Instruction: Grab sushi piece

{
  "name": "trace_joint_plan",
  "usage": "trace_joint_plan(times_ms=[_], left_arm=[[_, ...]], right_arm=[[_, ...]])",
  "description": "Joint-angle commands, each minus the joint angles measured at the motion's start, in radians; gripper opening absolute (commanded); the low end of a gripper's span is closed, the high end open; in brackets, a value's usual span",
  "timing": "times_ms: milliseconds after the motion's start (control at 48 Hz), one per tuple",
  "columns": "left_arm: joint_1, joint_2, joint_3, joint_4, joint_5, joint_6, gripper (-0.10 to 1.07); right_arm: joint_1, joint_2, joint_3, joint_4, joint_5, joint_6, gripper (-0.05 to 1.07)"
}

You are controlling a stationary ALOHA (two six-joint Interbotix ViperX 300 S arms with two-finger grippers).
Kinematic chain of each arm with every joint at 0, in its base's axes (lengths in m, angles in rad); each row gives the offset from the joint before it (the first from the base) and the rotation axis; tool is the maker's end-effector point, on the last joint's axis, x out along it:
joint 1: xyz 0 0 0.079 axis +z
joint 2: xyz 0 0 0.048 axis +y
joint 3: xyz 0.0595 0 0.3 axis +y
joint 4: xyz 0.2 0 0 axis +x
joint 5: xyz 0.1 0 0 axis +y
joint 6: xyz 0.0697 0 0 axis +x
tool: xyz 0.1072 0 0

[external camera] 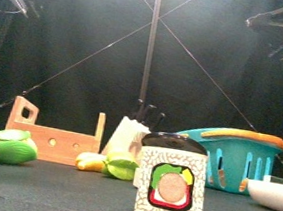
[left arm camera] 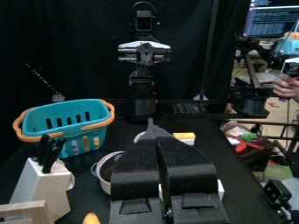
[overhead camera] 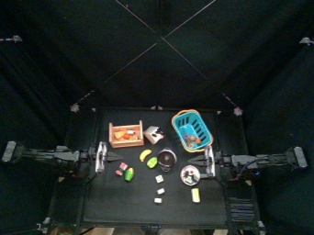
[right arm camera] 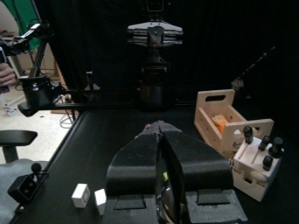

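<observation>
From above, both arms sit parked at the table's sides, left gripper [overhead camera: 103, 163] and right gripper [overhead camera: 208, 165] well apart from the toys in the middle. Up front, a sushi piece [external camera: 172, 180] stands upright right near the camera, with the blue basket [external camera: 230, 157] and wooden crate [external camera: 56, 135] behind it. Left wrist cam: jaws pressed together, holding nothing. Right wrist cam: same deal, jaws closed and empty.

Both arms folded back at table's sides, left gripper [left arm camera: 160, 144] and right gripper [right arm camera: 165, 140] with jaws together.
</observation>
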Motion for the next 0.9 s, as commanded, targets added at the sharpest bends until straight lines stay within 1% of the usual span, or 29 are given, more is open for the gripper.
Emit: trace_joint_plan(times_ms=[0, 83, 333, 500, 542, 625, 729, 875], left_arm=[[-0.002, 0.031, -0.003, 0.002, -0.009, 0.003, 0.02], [-0.002, 0.063, 0.0, 0.003, -0.012, 0.005, 0.02], [-0.002, 0.247, -0.055, 0.012, -0.021, 0.005, 0.03], [-0.005, 0.371, -0.104, 0.012, -0.043, 0.003, 0.11], [-0.015, 0.403, -0.115, 0.012, -0.052, 0.003, 0.15], [-0.04, 0.483, -0.144, 0.012, -0.064, 0.003, 0.26], [-0.055, 0.581, -0.183, 0.011, -0.069, 0.002, 0.42], [-0.071, 0.718, -0.247, 0.002, -0.054, 0.0, 0.67]], right_arm=[[-0.006, 0.023, -0.009, 0.0, -0.006, 0.002, -0.01], [-0.005, 0.046, -0.002, -0.002, -0.005, 0.011, 0.0], [-0.005, 0.147, -0.009, -0.002, -0.006, 0.025, 0.01], [-0.011, 0.196, -0.009, -0.002, -0.006, 0.026, 0.01], [-0.011, 0.209, -0.009, -0.002, -0.006, 0.026, 0.01], [-0.011, 0.221, -0.012, -0.002, -0.006, 0.026, 0.01], [-0.011, 0.227, -0.012, -0.002, -0.006, 0.025, 0.01], [-0.011, 0.227, -0.012, -0.002, -0.006, 0.025, 0.01]])
